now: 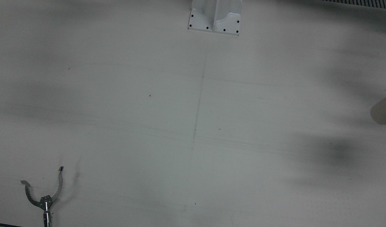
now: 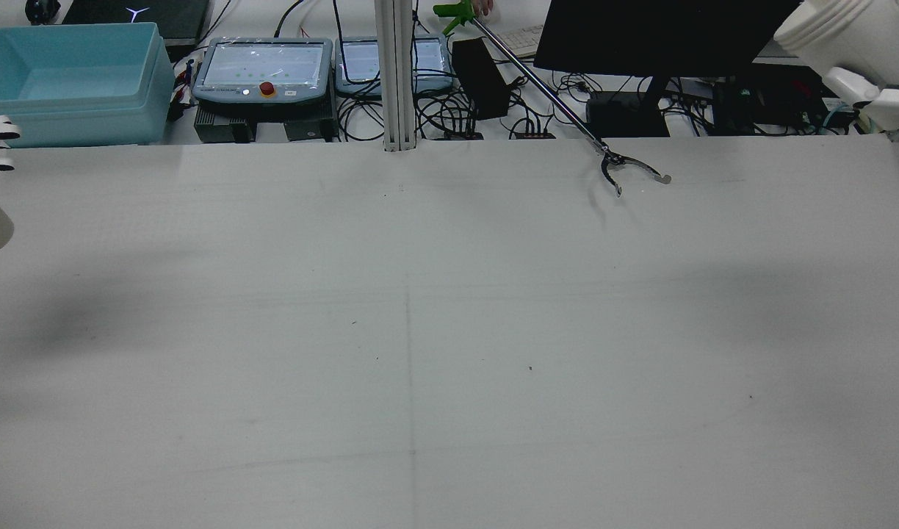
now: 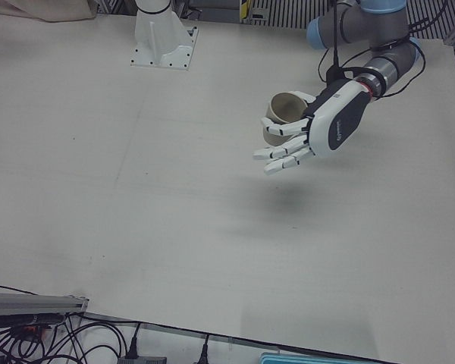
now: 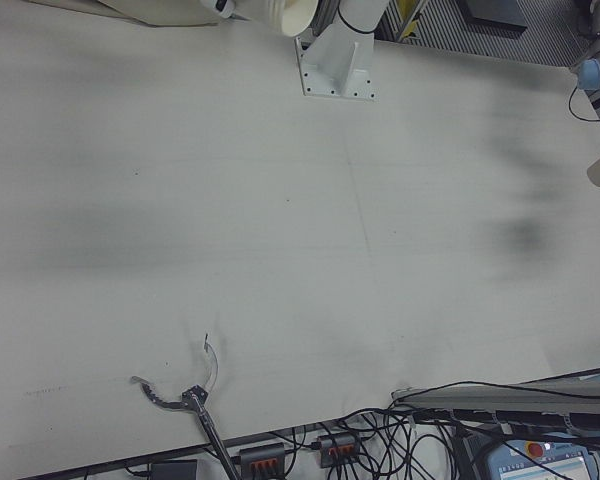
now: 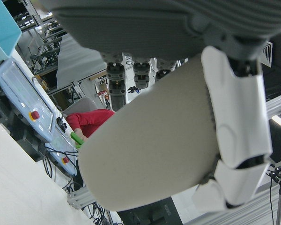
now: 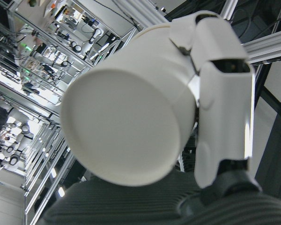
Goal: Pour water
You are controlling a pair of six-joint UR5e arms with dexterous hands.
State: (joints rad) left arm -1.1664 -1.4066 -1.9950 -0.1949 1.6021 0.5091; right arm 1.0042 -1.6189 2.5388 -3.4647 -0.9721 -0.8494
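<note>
My left hand hovers above the table's left half, shut on a beige paper cup that is upright with the mouth facing up. In the left hand view the beige cup fills the frame and the fingers wrap around it. My right hand is raised at the far right edge, shut on a white cup. From the right hand view I see the white cup's bottom and the fingers along its side. No water can be seen in either cup.
A long reacher tool's open metal claw rests on the table's operator edge; a person holds its green handle. Beyond that edge are a teal bin, control pendants, a monitor and cables. An arm pedestal stands at the table's robot edge.
</note>
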